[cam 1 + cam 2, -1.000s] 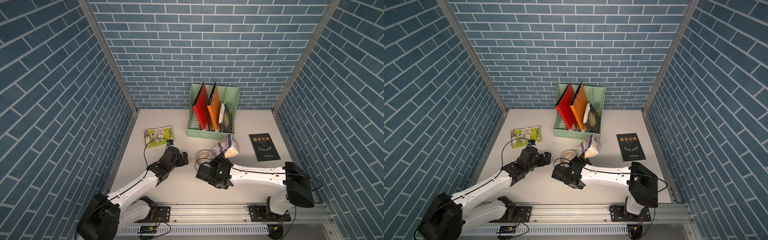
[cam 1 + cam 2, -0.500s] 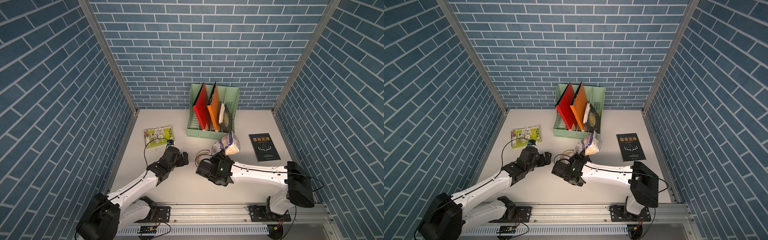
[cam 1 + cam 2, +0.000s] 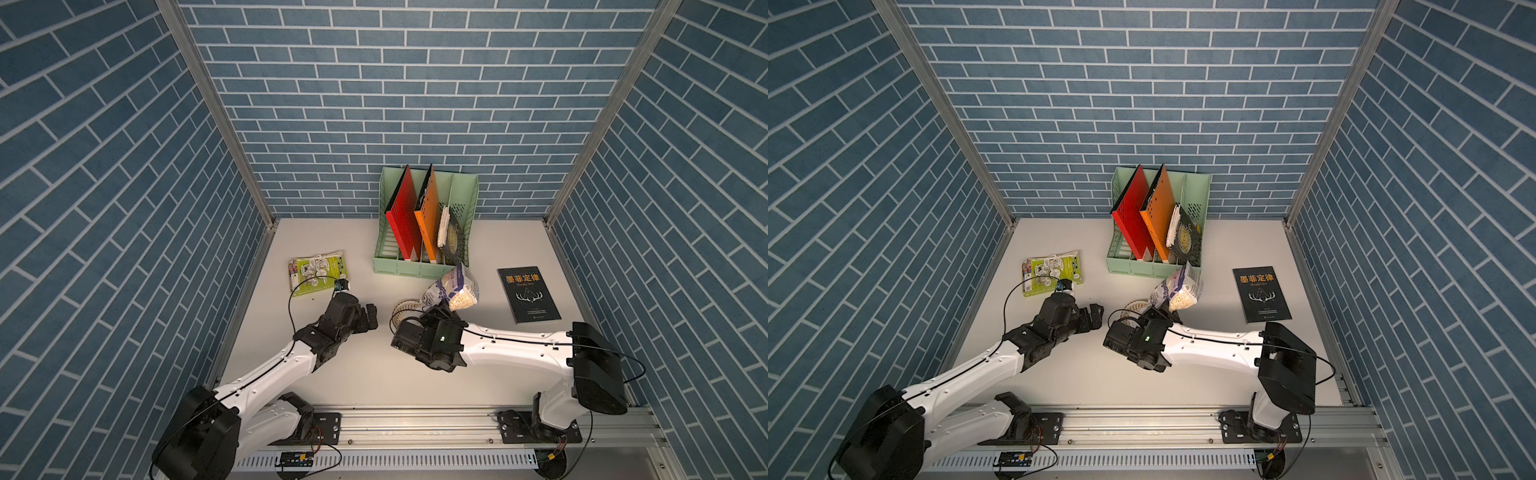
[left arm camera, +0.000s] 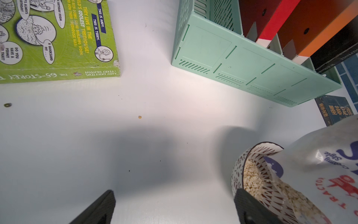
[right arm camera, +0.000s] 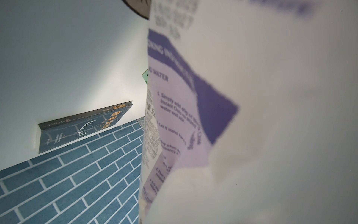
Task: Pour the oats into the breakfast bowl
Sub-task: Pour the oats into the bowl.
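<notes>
Oats: pale beige flakes, heaped inside the bowl; more show through the pouch's clear panel.
Pouch: white plastic stand-up bag with blue and red print; tilted, mouth down at the bowl's rim.
Breakfast bowl: small, round, ceramic, dark dotted pattern; middle of the white tabletop, in front of the mint-green file rack.
Right gripper: clamped on the pouch.
Left gripper: jaws wide apart, empty, just beside the bowl.

Pouch tilted over bowl; oats inside, seemingly part-full.
</notes>
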Controlling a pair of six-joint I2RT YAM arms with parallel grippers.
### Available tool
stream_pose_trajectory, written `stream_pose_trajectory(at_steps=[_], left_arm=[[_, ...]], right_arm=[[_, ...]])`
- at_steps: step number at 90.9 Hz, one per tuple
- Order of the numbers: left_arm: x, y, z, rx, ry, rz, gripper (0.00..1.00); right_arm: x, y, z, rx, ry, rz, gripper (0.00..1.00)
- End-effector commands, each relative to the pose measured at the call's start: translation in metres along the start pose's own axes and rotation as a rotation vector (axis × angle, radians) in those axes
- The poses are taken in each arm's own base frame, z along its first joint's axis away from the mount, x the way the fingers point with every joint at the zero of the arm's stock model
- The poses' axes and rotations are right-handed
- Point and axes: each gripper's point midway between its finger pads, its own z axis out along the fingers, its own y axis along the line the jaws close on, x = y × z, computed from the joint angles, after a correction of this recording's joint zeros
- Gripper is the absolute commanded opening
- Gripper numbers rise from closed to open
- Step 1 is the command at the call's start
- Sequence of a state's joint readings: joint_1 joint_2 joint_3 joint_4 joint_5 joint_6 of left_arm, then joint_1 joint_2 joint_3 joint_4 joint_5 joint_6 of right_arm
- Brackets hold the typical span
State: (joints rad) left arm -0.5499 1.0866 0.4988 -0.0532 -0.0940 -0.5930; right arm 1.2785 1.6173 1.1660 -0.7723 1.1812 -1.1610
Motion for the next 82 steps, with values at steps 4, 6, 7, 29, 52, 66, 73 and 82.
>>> stream_pose_trajectory(at_steps=[4,6,7,29,52,66,73,82], left_arm=[[0.004,0.005,0.002,-0.016,0.007,0.013,0.99],[0.003,0.005,0.002,-0.016,0.007,0.013,1.0],[0.003,0.005,0.002,-0.015,0.005,0.013,0.99],[0.002,0.004,0.002,-0.015,0.005,0.017,1.0],[0.002,0.004,0.003,-0.015,0.006,0.022,0.99],[0.002,0.004,0.002,-0.015,0.007,0.024,1.0],[0.001,0.003,0.002,-0.012,0.004,0.025,1.0],[-0.002,0.001,0.001,-0.007,-0.001,0.029,0.99]], right_arm=[[0.041,-0.02,-0.006,0.058,0.121,0.051,0.0],[0.039,-0.018,-0.005,0.054,0.122,0.041,0.0],[0.038,-0.016,-0.004,0.052,0.121,0.036,0.0],[0.012,0.0,0.002,0.039,0.09,-0.047,0.0],[0.014,0.0,0.0,0.041,0.083,-0.041,0.0],[0.03,-0.013,-0.006,0.06,0.091,0.016,0.0],[0.04,-0.018,-0.007,0.063,0.097,0.045,0.0],[0.047,-0.017,-0.006,0.059,0.102,0.064,0.0]])
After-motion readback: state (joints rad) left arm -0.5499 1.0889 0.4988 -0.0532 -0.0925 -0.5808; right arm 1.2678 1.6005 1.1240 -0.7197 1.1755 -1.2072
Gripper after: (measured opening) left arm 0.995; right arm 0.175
